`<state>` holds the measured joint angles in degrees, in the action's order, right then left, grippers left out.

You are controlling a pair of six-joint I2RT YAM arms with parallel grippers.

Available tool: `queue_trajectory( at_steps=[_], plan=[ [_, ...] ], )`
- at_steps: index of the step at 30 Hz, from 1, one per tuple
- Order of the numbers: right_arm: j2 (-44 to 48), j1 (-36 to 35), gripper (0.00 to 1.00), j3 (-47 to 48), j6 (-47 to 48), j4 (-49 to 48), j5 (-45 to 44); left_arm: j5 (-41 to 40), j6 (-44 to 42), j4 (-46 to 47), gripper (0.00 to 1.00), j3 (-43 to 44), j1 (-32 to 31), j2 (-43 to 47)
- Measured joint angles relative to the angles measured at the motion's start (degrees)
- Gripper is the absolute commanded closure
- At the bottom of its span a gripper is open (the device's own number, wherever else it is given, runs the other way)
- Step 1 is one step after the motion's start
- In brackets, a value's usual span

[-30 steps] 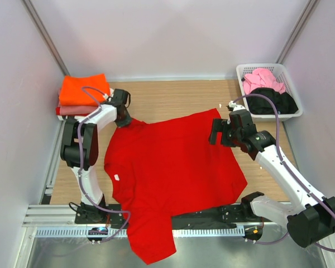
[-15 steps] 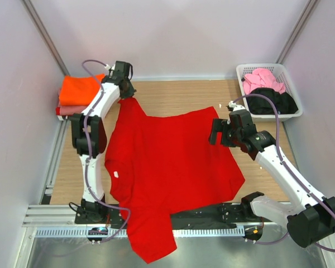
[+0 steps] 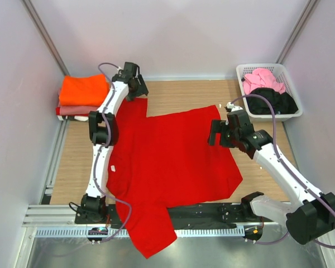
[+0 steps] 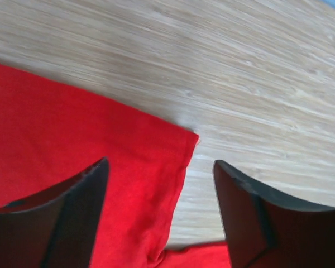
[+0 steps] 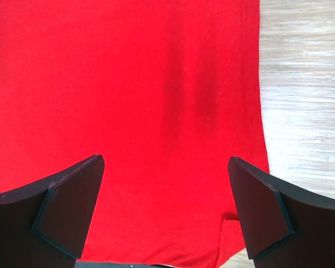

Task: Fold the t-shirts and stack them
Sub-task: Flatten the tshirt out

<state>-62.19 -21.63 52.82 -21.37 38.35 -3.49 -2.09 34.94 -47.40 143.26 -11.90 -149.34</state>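
Pale wooden tabletop (image 3: 178,95). At centre, bright red cloth t-shirt (image 3: 173,162) is spread flat. Its sleeve (image 4: 151,151), dragged to far left a moment ago, is now let go: left gripper (image 4: 159,167) is released above it. Over right edge, right gripper (image 5: 164,162) is held wide, empty. Spreading judged done; folding next.

Red t-shirt (image 3: 173,162): near end lies past counter (image 3: 178,92) edge over rail (image 3: 50,214), underside hidden; strip of left side covered by my left arm (image 3: 103,128). Both wrist views cut shirt off at frame edges, and my jaws' roots too. Salmon-pink t-shirt (image 3: 73,110) mostly buried under orange t-shirt (image 3: 84,89). Pink t-shirt (image 3: 262,79), black t-shirt (image 3: 276,101) bunched in basket (image 3: 261,66), shapes unreadable. White speck (image 3: 113,167) on red cloth: too small to tell.
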Motion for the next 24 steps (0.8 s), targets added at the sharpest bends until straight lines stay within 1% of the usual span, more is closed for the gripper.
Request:
queue_trajectory(
  at_steps=[1, 4, 8, 11, 14, 16, 18, 21, 24],
  plan=[
    [-0.39, -0.02, 0.01, 0.00, 0.00, 0.02, 0.00, -0.13, -0.07, -0.13, 0.19, -0.39, -0.04, 0.66],
    [-2.03, -0.11, 0.01, 0.24, -0.31, -0.02, 0.09, -1.79, -0.85, -0.61, 0.18, -7.23, -0.15, 7.02],
    [-7.26, -1.25, 0.01, 3.32, -1.73, -0.55, 0.74, -4.85, -0.98, 1.18, 0.16, -25.07, -0.17, 24.24],
    [-15.41, -3.17, 0.01, 8.94, -2.62, -1.60, 0.72, -6.80, -0.96, 2.78, 0.17, -37.83, -0.17, 39.41],
    [-25.88, -4.55, 0.01, 16.46, -2.86, -3.08, 0.44, -7.82, -0.90, 4.83, 0.19, -46.42, -0.17, 47.98],
    [-32.48, -4.94, 0.01, 21.40, -2.82, -3.89, 0.04, -7.93, -0.87, 6.08, 0.21, -51.21, -0.17, 50.01],
    [-39.43, -5.03, 0.01, 26.91, -2.73, -4.48, -0.70, -7.89, -0.83, 7.30, 0.22, -56.17, -0.17, 49.57],
    [-48.74, -5.01, 0.01, 33.90, -2.32, -4.63, -1.81, -7.82, -0.79, 7.76, 0.24, -60.89, -0.17, 45.92],
    [-55.93, -4.90, 0.01, 38.10, -1.46, -4.48, -3.06, -7.78, -0.68, 7.74, 0.25, -62.42, -0.17, 41.20]
  ],
)
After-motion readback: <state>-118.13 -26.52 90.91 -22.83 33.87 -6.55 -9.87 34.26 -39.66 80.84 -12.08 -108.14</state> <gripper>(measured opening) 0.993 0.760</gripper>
